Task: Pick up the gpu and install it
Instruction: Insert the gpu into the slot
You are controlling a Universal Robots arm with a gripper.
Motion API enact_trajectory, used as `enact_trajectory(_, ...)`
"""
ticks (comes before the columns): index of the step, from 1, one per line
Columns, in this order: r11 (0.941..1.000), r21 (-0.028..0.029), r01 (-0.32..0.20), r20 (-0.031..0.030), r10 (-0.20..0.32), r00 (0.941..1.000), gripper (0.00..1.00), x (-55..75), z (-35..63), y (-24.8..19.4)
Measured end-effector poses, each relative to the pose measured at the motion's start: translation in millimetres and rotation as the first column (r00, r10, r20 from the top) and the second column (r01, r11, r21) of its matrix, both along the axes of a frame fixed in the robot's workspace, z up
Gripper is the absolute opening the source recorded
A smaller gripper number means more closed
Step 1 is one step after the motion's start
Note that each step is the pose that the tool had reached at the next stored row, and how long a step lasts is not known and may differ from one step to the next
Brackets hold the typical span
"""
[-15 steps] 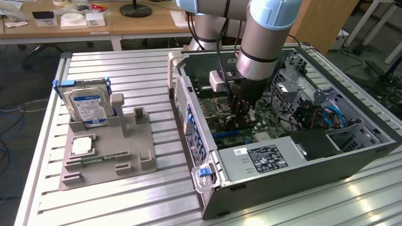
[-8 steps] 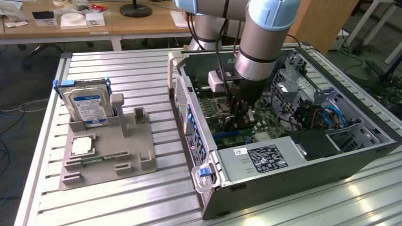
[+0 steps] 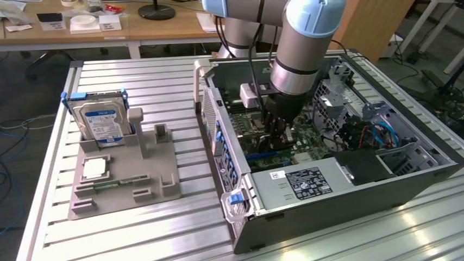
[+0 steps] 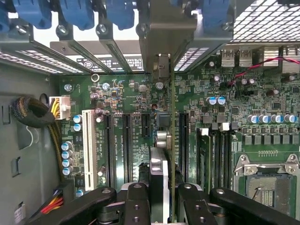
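My gripper point(image 3: 279, 138) reaches down inside the open computer case point(image 3: 406, 179), over the motherboard point(image 3: 308, 144). In the wrist view the gripper point(image 4: 164, 199) is shut on the gpu point(image 4: 172, 140), which shows edge-on as a thin upright card between the black fingers point(image 4: 136, 201). The card's silver end bracket point(image 4: 161, 35) lies against the case's rear slot openings. The card's lower edge sits over the black expansion slots point(image 4: 183, 136); whether it is seated I cannot tell.
A grey holder point(image 3: 145, 187) left of the case carries a hard drive point(image 3: 101, 122), a chip point(image 3: 94, 168) and a memory stick point(image 3: 116, 184). Inside the case are the power supply point(image 3: 305, 182), blue latches point(image 4: 75, 11), a cable bundle point(image 4: 33, 112) and the processor socket point(image 4: 267, 185).
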State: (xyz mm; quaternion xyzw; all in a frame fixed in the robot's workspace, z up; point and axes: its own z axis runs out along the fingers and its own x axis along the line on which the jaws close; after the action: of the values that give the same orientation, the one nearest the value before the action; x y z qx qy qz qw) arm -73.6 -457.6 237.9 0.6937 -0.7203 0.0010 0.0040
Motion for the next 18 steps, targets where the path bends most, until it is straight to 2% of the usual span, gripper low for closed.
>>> enact_trajectory(18, 1.0, 0.0003, 0.0, 0.0001, 0.0, 1.0, 0.28, -0.8, -7.0, 0.6)
